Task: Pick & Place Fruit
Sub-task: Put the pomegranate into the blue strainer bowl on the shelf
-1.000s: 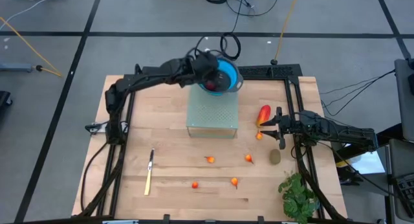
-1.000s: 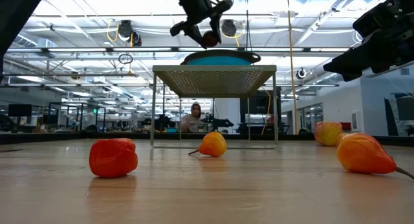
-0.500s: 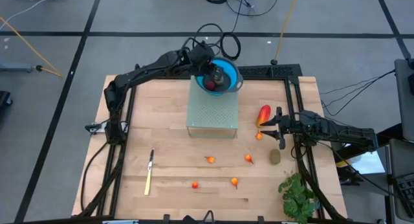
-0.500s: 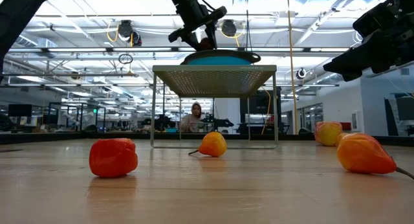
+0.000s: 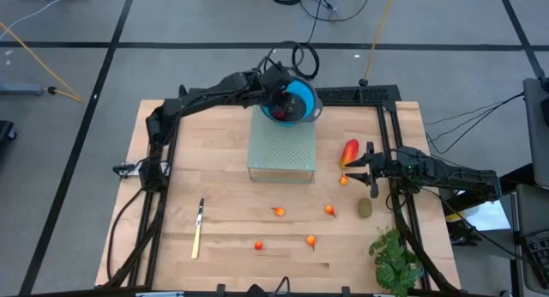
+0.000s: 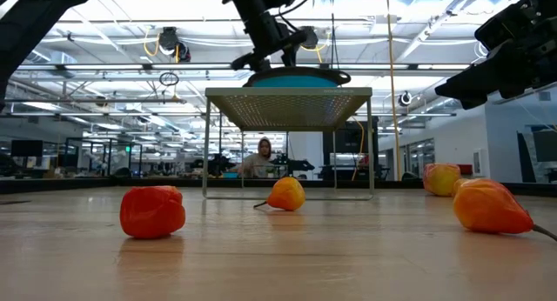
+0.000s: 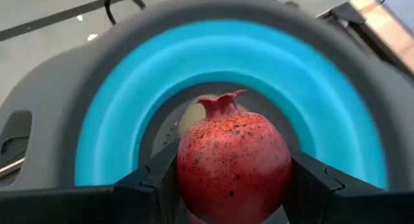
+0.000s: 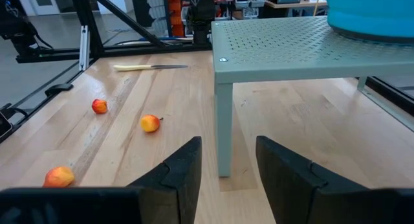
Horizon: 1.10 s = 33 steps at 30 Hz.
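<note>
Wooden worktop (image 5: 223, 194) carries a perforated pale green stand (image 5: 280, 151) at its far centre, with a blue bowl (image 5: 300, 100) on the stand's far edge. Left hand (image 5: 276, 98) sits over the bowl, clenched on a dark red pomegranate (image 7: 233, 158); in the left wrist view the fruit fills the gap between both fingers (image 7: 145, 185), with the bowl's blue rim behind it. Another pale fruit shows in the bowl behind the pomegranate.

Remaining fruit on the worktop: four small orange pieces, near of the stand (image 5: 278, 211), (image 5: 329, 209), (image 5: 258, 244), (image 5: 310, 240); a fifth (image 5: 344, 180) and a long red-and-yellow piece (image 5: 350, 151) right of the stand; a brownish-olive oval (image 5: 364, 208) near-right.

Right hand (image 5: 347, 168) hovers well above the worktop at the right side, just beside the red-and-yellow piece, fingers parted, grasping nothing.

Yellow-handled knife (image 5: 198, 228) lies near-left. Leafy plant (image 5: 395, 261) at the near-right corner.
</note>
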Available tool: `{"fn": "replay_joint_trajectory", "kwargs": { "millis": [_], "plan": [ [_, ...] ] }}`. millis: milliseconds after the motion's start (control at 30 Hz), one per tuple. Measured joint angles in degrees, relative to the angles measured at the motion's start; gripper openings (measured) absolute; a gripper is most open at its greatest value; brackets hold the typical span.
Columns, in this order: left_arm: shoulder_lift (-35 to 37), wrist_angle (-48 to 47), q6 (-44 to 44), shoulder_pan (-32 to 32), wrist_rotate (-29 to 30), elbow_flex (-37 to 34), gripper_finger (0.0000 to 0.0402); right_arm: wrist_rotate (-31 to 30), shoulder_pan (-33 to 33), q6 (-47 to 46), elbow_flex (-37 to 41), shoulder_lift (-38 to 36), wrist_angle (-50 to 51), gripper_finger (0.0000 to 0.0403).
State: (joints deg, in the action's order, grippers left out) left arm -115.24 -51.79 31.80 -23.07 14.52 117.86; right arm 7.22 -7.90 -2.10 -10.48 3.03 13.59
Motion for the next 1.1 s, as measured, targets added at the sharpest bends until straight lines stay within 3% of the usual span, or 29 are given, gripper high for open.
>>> {"fn": "replay_joint_trajectory", "kwargs": {
  "millis": [633, 1100],
  "plan": [
    [-0.1, -1.5, 0.2, -0.2, 1.6, -3.7, 0.0198, 0.0, 0.0, 0.0, 0.0, 0.0, 0.0, 0.0139],
    [-0.1, 2.5, -2.8, -0.2, 2.0, -3.7, 0.02, 0.0, 0.0, 0.0, 0.0, 0.0, 0.0, 0.0139]
  ]
}}
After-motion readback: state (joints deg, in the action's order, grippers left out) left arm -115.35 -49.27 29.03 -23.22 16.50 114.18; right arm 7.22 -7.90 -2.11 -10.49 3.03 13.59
